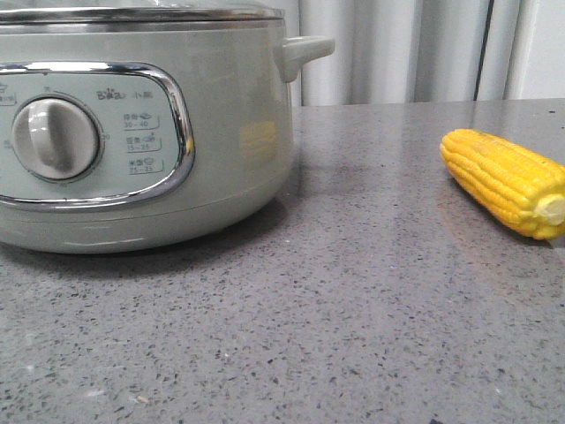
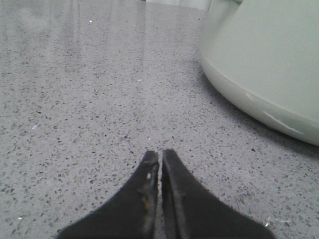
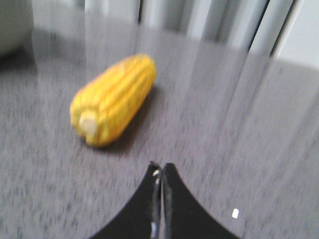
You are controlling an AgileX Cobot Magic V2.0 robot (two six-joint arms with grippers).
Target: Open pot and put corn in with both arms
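1. Front: pot (image 1: 132, 132), lid on, left on worktop (image 1: 353, 309); corn (image 1: 508, 181) well apart, right.
2. Left wrist: left tool (image 2: 160, 158) pressed together near pot; spread before lifting lid.
3. Right wrist: right tool (image 3: 161, 169) pressed together near corn; grip mid-cob.

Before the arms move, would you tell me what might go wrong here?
The corn is a round cob lying loose on the table, so it may roll when touched. Both the right gripper and the left gripper are shut and must open first. The pot has its lid on.
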